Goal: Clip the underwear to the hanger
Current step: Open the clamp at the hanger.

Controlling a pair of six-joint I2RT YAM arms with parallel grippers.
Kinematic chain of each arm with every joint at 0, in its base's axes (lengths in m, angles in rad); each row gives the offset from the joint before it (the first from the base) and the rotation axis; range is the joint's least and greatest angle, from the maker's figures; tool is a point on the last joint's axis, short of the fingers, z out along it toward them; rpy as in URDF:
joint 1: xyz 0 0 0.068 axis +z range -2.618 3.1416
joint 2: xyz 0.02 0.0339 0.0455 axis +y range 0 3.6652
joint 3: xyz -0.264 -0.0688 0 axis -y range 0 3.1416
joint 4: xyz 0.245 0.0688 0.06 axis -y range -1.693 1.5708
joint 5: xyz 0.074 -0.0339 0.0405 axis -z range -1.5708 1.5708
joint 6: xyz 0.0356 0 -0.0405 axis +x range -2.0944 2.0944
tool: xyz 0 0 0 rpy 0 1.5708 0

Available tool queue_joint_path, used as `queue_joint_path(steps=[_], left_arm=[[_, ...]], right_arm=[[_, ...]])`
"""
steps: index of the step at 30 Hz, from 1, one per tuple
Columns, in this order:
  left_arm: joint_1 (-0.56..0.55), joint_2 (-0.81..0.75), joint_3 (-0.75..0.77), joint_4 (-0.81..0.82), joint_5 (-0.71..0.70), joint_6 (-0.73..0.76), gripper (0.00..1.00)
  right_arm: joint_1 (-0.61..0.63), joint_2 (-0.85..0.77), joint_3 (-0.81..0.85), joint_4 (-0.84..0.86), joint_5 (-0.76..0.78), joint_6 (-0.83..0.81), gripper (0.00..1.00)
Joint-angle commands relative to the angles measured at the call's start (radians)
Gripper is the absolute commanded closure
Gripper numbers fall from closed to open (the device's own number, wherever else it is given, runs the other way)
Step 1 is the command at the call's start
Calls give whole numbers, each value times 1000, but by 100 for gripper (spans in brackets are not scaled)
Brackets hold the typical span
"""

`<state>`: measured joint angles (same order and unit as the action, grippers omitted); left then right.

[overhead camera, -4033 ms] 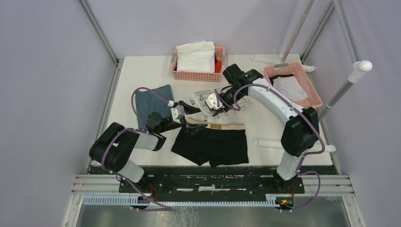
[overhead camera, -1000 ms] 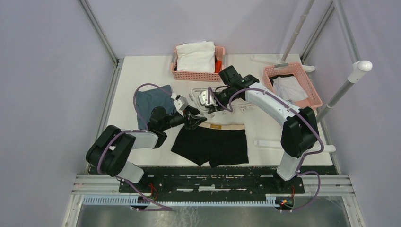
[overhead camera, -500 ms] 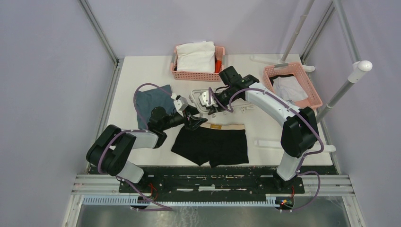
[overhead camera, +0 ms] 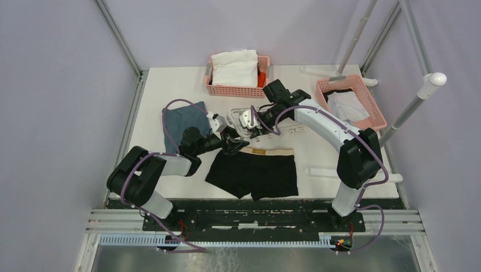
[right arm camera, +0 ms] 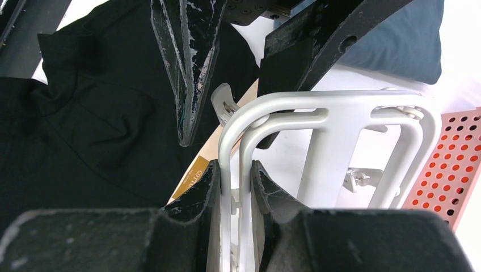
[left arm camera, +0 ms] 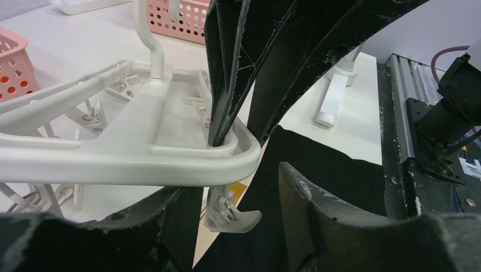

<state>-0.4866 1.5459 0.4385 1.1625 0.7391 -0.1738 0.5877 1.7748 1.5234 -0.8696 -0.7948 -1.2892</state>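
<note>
Underwear point(overhead camera: 255, 171): black, soft, matte knit with short legs and a tan waistband point(overhead camera: 272, 151). It lies flat and unheld on the near side of both grippers, its waistband edge under the left gripper point(overhead camera: 232, 141).

Hanger point(right arm camera: 317, 113): white moulded plastic, a rectangular frame of rounded rails with a hook post. The right gripper point(right arm camera: 233, 170) is clamped on the doubled rail at its end, lifting that corner off the table.

Left gripper: scuffed black fingers spread, one either side of that corner, gripping nothing. A small pale clip point(left arm camera: 230, 212) dangles between them; cannot tell if it is touched.

Table point(overhead camera: 170, 90): white, smooth. Lilac walls point(overhead camera: 57, 85) and metal framing surround it. A folded blue-grey cloth point(overhead camera: 184, 122) lies to the left gripper's outer side, and pink mesh baskets point(overhead camera: 211, 88) sit beyond the right gripper.

Waistband print by the right finger: pale lettering, unreadable.
</note>
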Motion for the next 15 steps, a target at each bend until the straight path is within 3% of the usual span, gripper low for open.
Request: queue_joint_path(steps=[1, 11, 12, 13, 15], left_arm=[[-3, -3, 13, 78, 13, 49, 43], [-4, 22, 54, 92, 42, 55, 31], [-3, 20, 54, 92, 42, 57, 21], [-4, 20, 56, 90, 43, 60, 4], [-2, 18, 57, 89, 46, 64, 1]], right_arm=[[6, -54, 49, 14, -62, -24, 100], [7, -55, 64, -51, -86, -77, 100], [7, -55, 66, -57, -91, -80, 100], [6, -55, 68, -62, -95, -86, 100], [7, -55, 73, -74, -101, -95, 100]])
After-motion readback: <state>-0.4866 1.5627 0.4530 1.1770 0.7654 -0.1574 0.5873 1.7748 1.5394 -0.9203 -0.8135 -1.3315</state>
